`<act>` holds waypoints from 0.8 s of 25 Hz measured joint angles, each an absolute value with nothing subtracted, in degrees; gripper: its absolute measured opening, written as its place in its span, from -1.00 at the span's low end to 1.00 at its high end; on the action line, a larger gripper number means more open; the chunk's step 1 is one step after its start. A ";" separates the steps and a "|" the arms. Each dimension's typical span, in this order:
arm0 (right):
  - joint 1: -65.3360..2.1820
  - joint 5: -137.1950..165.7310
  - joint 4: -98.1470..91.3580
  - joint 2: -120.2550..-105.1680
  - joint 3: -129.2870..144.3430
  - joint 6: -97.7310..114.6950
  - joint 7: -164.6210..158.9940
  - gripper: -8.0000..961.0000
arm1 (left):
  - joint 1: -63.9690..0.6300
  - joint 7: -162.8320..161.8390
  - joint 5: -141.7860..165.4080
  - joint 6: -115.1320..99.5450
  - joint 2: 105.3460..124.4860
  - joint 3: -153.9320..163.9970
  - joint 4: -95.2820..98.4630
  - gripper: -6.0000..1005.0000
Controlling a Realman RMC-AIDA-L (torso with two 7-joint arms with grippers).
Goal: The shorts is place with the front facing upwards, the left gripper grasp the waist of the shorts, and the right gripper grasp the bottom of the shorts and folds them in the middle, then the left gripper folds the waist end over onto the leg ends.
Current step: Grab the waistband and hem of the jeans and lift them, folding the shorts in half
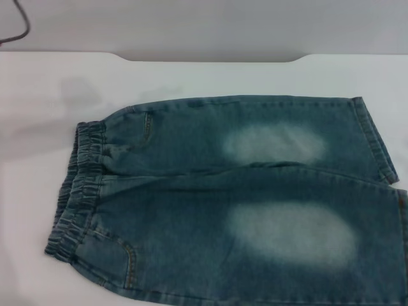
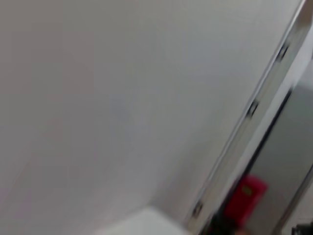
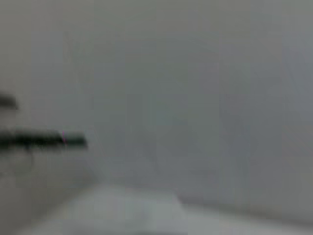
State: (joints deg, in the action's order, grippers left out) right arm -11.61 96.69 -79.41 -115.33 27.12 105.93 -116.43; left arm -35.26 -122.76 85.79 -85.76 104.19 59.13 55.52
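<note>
I am looking at the long blue-green denim shorts [image 1: 236,204] lying flat on the white counter [image 1: 38,95], crinkly waist [image 1: 76,191] on my left, my jaws are out of sight, and a shallow grab might slip off.

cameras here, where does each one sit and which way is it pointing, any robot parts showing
Head view: on the robot's head, looking forward and down at the shorts laid flat on the white table, waist toward the robot's left; no arm or gripper shows.
Left wrist view: on the left arm, facing a pale wall, a red object far off; no fingers show.
Right wrist view: on the right arm, facing a blurred pale surface; nothing identifiable.
Shared: no object appears in two views.
</note>
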 joint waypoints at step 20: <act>-18.37 145.28 -109.82 -117.94 38.01 124.68 -128.62 0.09 | -36.31 -146.00 120.78 -114.37 102.59 47.26 72.26 0.61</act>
